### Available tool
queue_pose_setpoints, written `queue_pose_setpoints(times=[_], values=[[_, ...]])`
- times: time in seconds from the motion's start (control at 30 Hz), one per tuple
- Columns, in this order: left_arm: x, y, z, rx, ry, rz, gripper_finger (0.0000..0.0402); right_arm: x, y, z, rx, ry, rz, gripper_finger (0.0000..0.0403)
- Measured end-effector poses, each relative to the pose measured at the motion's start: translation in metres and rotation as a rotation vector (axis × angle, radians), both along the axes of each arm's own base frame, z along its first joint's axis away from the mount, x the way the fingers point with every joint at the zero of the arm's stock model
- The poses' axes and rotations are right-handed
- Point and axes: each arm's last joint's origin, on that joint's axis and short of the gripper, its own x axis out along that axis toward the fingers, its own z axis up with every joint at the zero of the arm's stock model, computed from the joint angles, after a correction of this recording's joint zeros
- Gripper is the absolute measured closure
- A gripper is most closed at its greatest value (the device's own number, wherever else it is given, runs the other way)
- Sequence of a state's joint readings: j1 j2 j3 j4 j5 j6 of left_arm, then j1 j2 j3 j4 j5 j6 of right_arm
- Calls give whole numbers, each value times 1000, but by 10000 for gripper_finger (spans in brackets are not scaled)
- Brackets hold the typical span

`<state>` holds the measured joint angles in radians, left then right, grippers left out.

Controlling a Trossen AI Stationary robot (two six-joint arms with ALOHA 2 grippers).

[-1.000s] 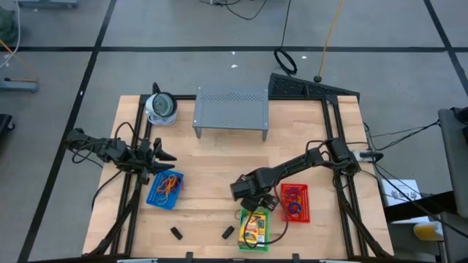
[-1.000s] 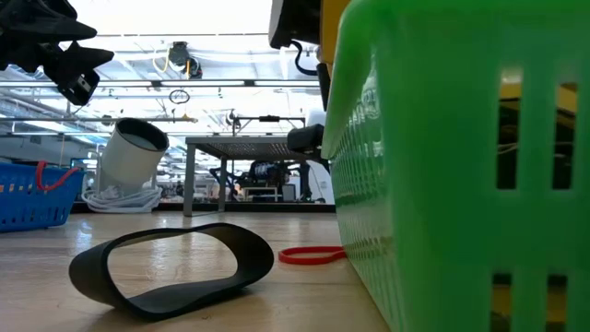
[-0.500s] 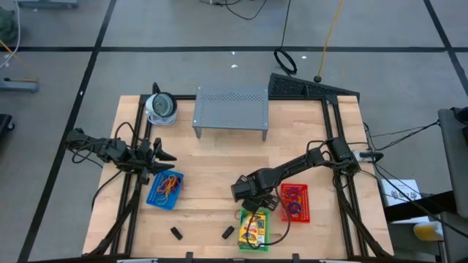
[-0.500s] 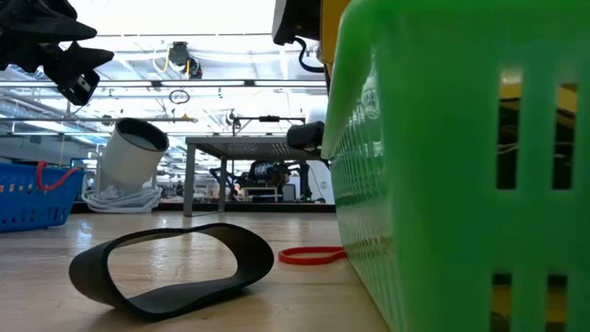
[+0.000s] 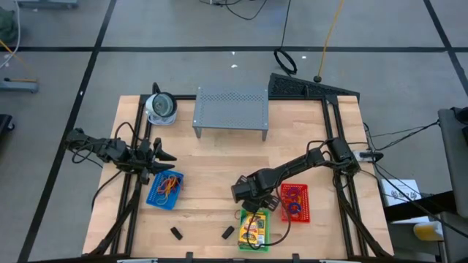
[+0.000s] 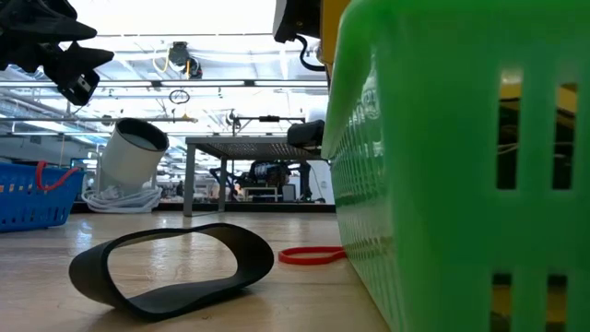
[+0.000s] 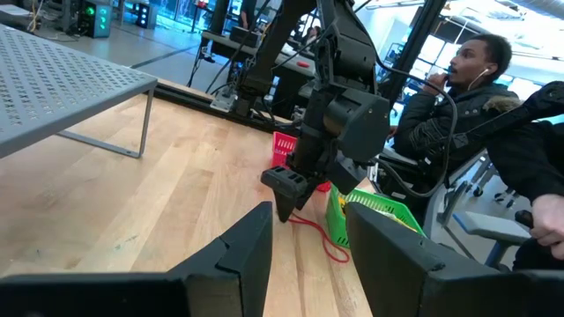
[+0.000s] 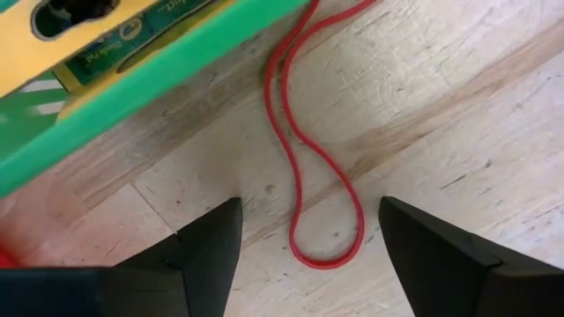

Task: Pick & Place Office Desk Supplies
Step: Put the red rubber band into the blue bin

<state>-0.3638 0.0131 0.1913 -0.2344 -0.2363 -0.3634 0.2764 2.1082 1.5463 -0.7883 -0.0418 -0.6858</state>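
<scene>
Right gripper hangs over the red rubber band on the desk beside the green basket, jaws wide, empty, straddling the loop's near end. Its long axis runs straight ahead from them. Left gripper waits well apart by the blue basket, jaws part open.

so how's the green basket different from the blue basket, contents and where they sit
The green basket holds yellow crayon boxes; the blue basket holds a tangle of rubber bands. The green basket sits at the table's near edge, just on the near side of the right gripper; the blue basket sits on the left side, next to the left gripper. A red rubber band lies on the wood beside the green one. Both are small slotted plastic baskets.
</scene>
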Motion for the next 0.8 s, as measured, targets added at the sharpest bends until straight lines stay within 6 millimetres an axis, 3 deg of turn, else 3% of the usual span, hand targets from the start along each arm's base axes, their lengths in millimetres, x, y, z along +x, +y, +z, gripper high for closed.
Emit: queue_pose_setpoints(times=[0.23,0.8], values=[[0,0,0,0,0,0,247,0,0,0,38,7,15,182],[0,0,0,0,0,0,247,2,1,0,59,-4,22,314]])
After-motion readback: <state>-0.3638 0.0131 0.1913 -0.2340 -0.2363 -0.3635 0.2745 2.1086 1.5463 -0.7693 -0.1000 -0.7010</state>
